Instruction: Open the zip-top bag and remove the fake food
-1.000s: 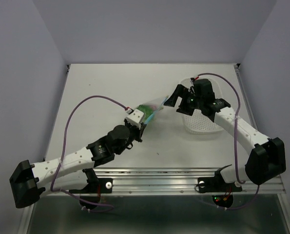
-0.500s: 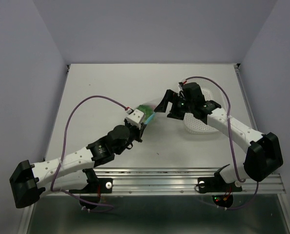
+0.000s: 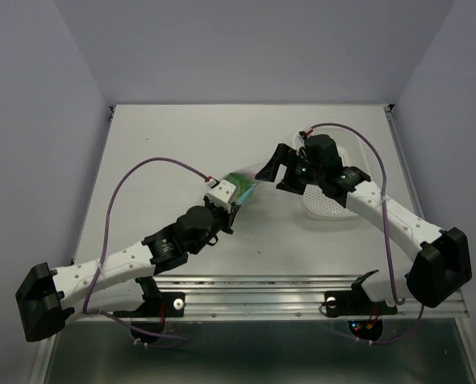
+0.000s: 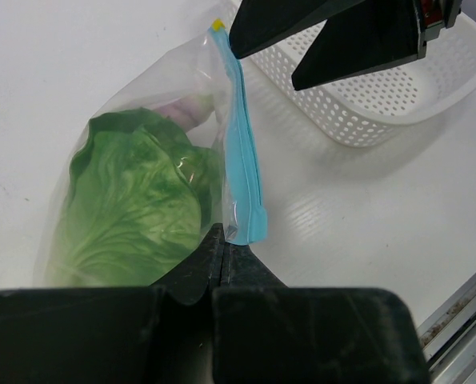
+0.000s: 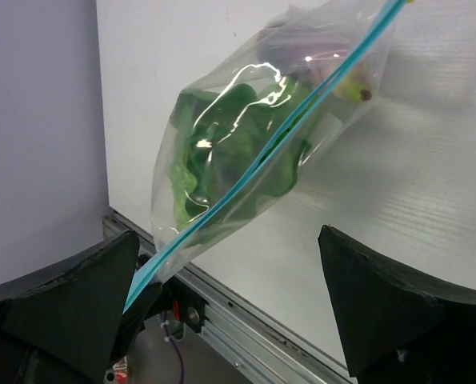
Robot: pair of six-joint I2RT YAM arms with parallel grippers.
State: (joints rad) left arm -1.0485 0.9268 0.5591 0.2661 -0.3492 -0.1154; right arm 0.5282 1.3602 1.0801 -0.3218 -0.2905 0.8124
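The left gripper (image 4: 224, 240) pinches the near end of the bag's (image 4: 182, 88) blue zip strip (image 4: 244, 160); a green cabbage (image 4: 134, 200) sits inside. At 1 o'clock the right gripper (image 3: 271, 178) gapes wide, holding nothing, by the bag's far end, with the white basket (image 3: 334, 206) at its 4 o'clock.

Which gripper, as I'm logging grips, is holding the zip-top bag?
The left gripper: its jaws are shut on the zip-top bag at its near corner. The right gripper stands wide open.

zip-top bag (image 4: 174, 88): clear, blue zip strip, raised, just left of the basket (image 4: 398, 104)
fake food (image 4: 134, 200): green leafy piece, inside bag
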